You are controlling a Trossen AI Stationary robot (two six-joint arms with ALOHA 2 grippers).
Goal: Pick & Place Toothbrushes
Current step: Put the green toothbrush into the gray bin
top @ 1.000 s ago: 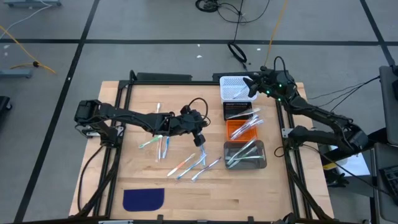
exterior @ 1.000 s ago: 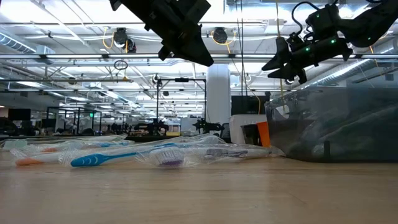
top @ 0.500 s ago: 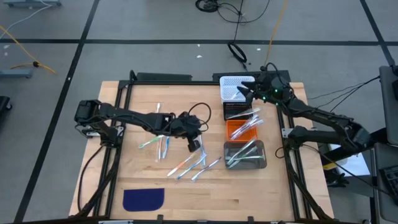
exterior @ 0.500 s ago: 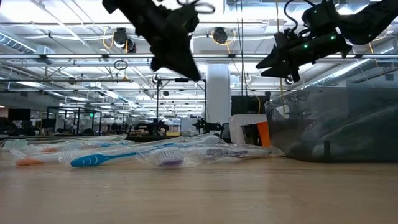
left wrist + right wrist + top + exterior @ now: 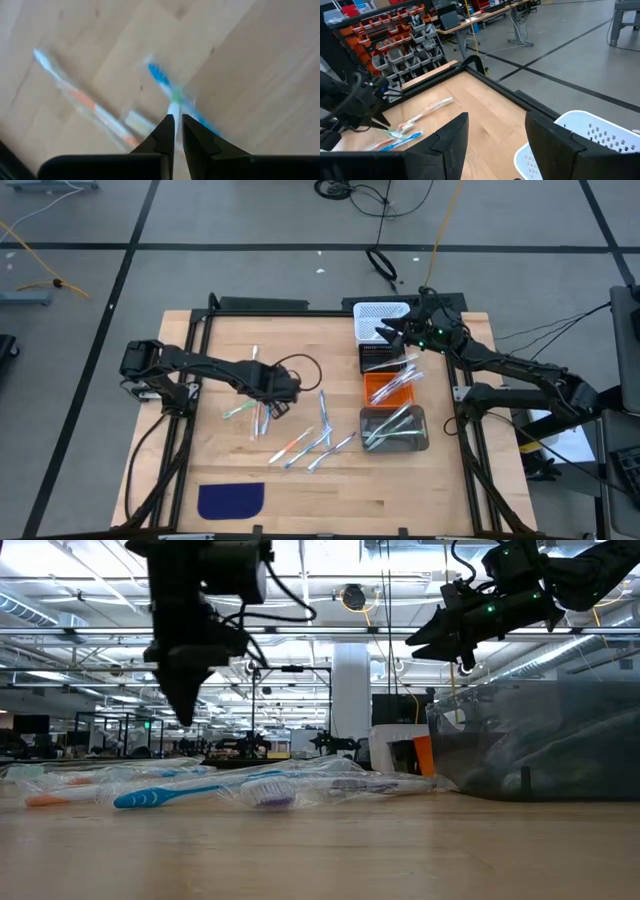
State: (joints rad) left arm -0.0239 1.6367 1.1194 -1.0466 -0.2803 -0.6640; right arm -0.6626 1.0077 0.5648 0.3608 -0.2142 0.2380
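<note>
The left end effector (image 5: 174,131), fingers nearly pressed together and empty, hangs over loose toothbrushes (image 5: 322,412) on the counter (image 5: 230,470). It could miss, because they overlap. The right end effector (image 5: 495,135), partly open, waits above the white bin (image 5: 382,318). The high view shows the bins.

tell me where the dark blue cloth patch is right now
In the high view the dark blue cloth patch lies flat near the table's front edge on the left side, apart from the scattered toothbrushes farther back and away from both arms.
</note>
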